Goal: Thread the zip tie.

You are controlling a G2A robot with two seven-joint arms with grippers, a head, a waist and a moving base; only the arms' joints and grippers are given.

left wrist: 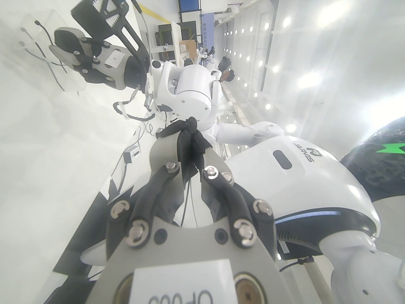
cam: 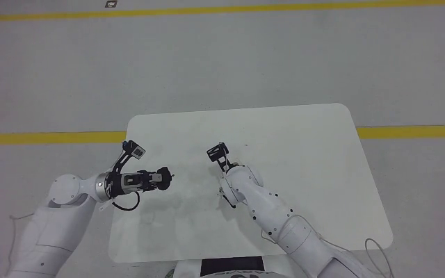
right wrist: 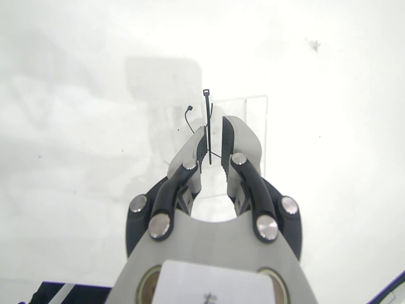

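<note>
My left gripper [left wrist: 186, 134] is shut on a black zip tie [left wrist: 187, 188], whose thin strap runs back between the fingers; its black end bunches at the fingertips. In the top view that gripper [cam: 165, 177] hovers over the left part of the white table [cam: 299, 139], pointing right. My right gripper [right wrist: 215, 124] stands open, pointing down over a clear tray [right wrist: 253, 118]. A second black zip tie [right wrist: 207, 118] lies between its fingers, against one pad, head pointing away. A curled zip tie [right wrist: 188, 117] lies beside it. The right gripper [left wrist: 61, 50] also shows above the tray [left wrist: 34, 29] in the left wrist view.
Several loose zip ties [left wrist: 47, 61] lie in the clear tray. The table's rounded edge [cam: 348, 115] runs at the far right, with grey floor and yellow lines [cam: 208, 10] beyond. A small dark speck [right wrist: 314, 45] marks the tabletop.
</note>
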